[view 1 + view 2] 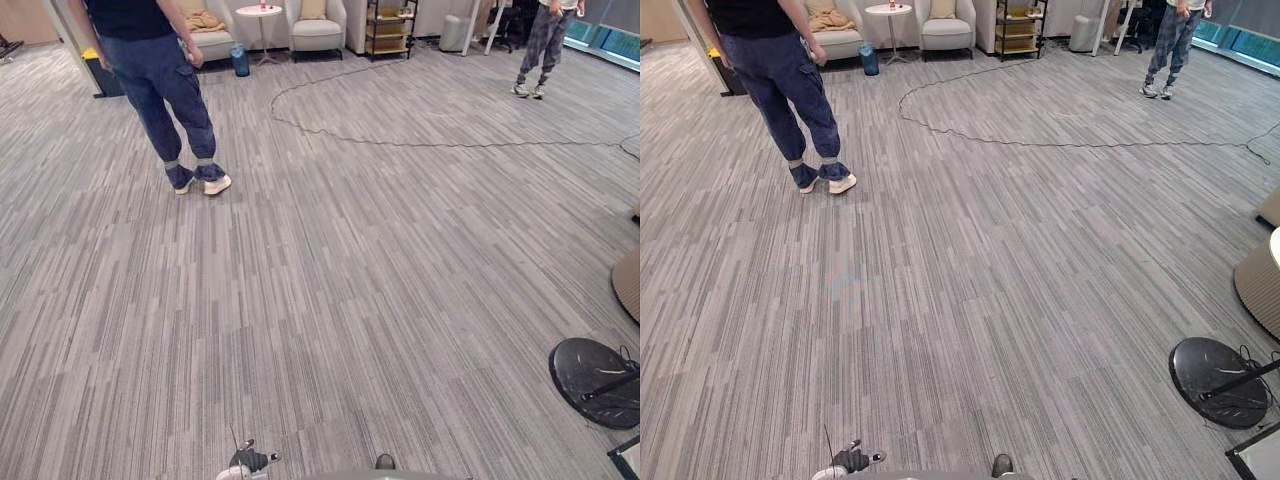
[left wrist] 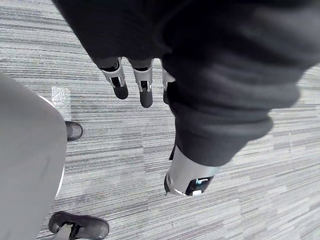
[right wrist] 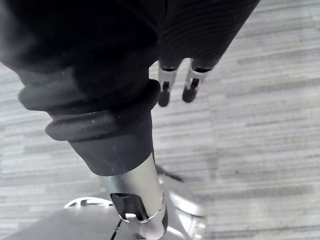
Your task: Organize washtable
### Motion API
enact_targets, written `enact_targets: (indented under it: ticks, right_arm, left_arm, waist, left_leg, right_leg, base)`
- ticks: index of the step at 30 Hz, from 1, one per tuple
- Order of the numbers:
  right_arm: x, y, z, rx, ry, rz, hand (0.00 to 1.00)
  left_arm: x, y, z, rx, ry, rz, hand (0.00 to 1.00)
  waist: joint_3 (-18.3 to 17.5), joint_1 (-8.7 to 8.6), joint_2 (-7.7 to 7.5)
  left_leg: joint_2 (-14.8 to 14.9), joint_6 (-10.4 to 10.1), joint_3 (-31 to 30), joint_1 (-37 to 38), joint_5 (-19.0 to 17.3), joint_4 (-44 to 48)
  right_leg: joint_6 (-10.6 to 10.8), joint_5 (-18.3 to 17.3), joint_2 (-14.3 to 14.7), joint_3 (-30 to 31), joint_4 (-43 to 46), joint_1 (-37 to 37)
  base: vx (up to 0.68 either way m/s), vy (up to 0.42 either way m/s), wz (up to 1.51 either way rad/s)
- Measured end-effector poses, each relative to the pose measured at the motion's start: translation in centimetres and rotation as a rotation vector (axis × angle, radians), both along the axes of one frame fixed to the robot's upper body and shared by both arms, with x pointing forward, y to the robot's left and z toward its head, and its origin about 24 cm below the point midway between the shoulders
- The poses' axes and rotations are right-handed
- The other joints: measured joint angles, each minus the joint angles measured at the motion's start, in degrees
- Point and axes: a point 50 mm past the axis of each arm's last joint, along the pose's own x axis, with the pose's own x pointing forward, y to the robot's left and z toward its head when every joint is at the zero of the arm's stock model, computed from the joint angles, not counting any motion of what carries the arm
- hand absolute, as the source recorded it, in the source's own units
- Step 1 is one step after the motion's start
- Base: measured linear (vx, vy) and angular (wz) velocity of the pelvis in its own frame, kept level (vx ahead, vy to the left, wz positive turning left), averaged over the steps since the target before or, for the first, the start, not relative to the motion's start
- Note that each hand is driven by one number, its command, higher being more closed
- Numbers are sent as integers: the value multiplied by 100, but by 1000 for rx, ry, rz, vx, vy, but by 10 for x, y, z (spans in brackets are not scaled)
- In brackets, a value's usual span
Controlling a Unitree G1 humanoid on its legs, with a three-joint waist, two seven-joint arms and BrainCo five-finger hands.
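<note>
ahead of me, grey striped carpet floor point(image 1: 350, 280) lies open up to a person in blue jeans point(image 1: 165, 90); black round base plate point(image 1: 590, 380) at right. my left hand point(image 2: 144, 82) and right hand point(image 3: 165, 87) hang released, empty.

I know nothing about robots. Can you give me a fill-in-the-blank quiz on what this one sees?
1. The left hand and the right hand hang down, open, holding ____.
2. The person in blue jeans wears ____ shoes.
3. Between the two armchairs stands a small round ____.
4. The round stand base on the carpet is ____.
Missing: nothing; white; table; black.
</note>
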Motion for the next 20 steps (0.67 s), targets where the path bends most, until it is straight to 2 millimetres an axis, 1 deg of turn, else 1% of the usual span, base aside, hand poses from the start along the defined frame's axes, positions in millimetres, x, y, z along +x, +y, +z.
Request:
enact_targets:
  ticks: [1,2,3,4,5,6,7,9,10,12,13,16,18,20]
  right_arm:
    - [0,-1,0,-2,0,0,0]
    - [0,-4,1,-10,1,-1,0]
    - [2,-12,3,-29,-7,-5,0]
    - [5,-16,5,-36,-15,-3,0]
    - [7,-15,5,-32,-19,-3,0]
    - [6,-11,4,-23,-20,-13,0]
    - [1,-11,3,-30,-22,-54,0]
    - [0,-10,3,-31,-19,-54,0]
    - [0,-6,2,-29,-20,-59,0]
    - [0,-7,2,-34,-18,-61,0]
    - [-2,-8,2,-35,-15,-62,0]
    - [-13,-7,1,-29,9,-74,0]
    - [-20,-1,-1,-13,20,-111,0]
    - [-25,3,-2,0,24,-146,0]
  left_arm:
    - [0,0,0,-1,0,0,0]
    - [0,-1,0,-4,0,0,0]
    - [0,-7,0,-17,-1,0,0]
    - [1,-9,-1,-22,-2,-3,0]
    - [1,-11,0,-26,-4,-5,0]
    - [1,-9,0,-23,-4,-6,0]
    - [-1,-8,-1,-19,4,-5,0]
    - [0,-8,-1,-20,-1,-4,0]
    - [2,-5,0,-14,-3,-3,0]
    - [2,-4,0,-12,-3,1,0]
    - [2,-4,0,-12,-2,2,0]
    - [1,3,0,4,0,0,0]
    - [1,4,1,8,1,0,0]
    - [0,6,1,14,4,1,0]
  waist:
    - [5,10,9]
    - [38,35,59]
    - [100,40,186]
    - [132,31,249]
    - [175,-4,241]
    - [199,-31,235]
    - [225,-85,200]
    - [221,-36,176]
    - [222,24,60]
    - [213,16,58]
    - [212,7,61]
    - [184,-77,3]
    - [162,-70,-99]
    - [103,-67,-141]
  left_leg:
    - [-8,-1,-1,-1,-25,38]
    - [-16,17,2,1,-43,134]
    - [34,80,3,6,-80,196]
    - [45,108,-13,7,-153,218]
    - [22,155,-97,27,-290,260]
    - [-19,159,-190,47,-288,300]
    - [-28,160,-369,69,-285,343]
    - [-80,158,-377,57,-282,354]
    - [-211,151,-423,-53,-274,380]
    - [-210,133,-504,-186,-228,393]
    - [-203,123,-560,-233,-199,369]
    - [-151,35,-799,-352,165,-41]
    - [-64,-54,-882,-378,395,-249]
    - [5,-82,-865,-403,448,-333]
  right_leg:
    - [9,-7,-15,-2,20,8]
    - [46,-102,-63,12,320,-86]
    - [55,-341,-91,96,1067,-386]
    - [14,-466,-108,219,1503,-588]
    - [70,-635,-160,572,2179,-854]
    - [81,-657,-180,719,2309,-854]
    - [83,-656,-226,923,2299,-730]
    - [92,-662,-261,957,2073,-620]
    - [305,-805,-393,922,1642,-473]
    - [344,-817,-391,865,1372,-427]
    - [353,-808,-388,778,1309,-431]
    - [340,-788,-391,310,1009,-382]
    - [332,-784,-370,-21,830,-221]
    - [306,-803,-348,-181,745,-122]
  base:
    - [10,73,-4]
    - [-28,76,-1]
    - [-30,65,2]
    - [-95,111,19]
    - [-81,118,29]
    - [-103,143,63]
    - [-48,66,50]
    - [-71,18,20]
    - [-87,-29,1]
    - [-69,-59,13]
    - [-35,-84,35]
    - [3,-87,62]
    - [42,-77,81]
    - [33,-45,54]
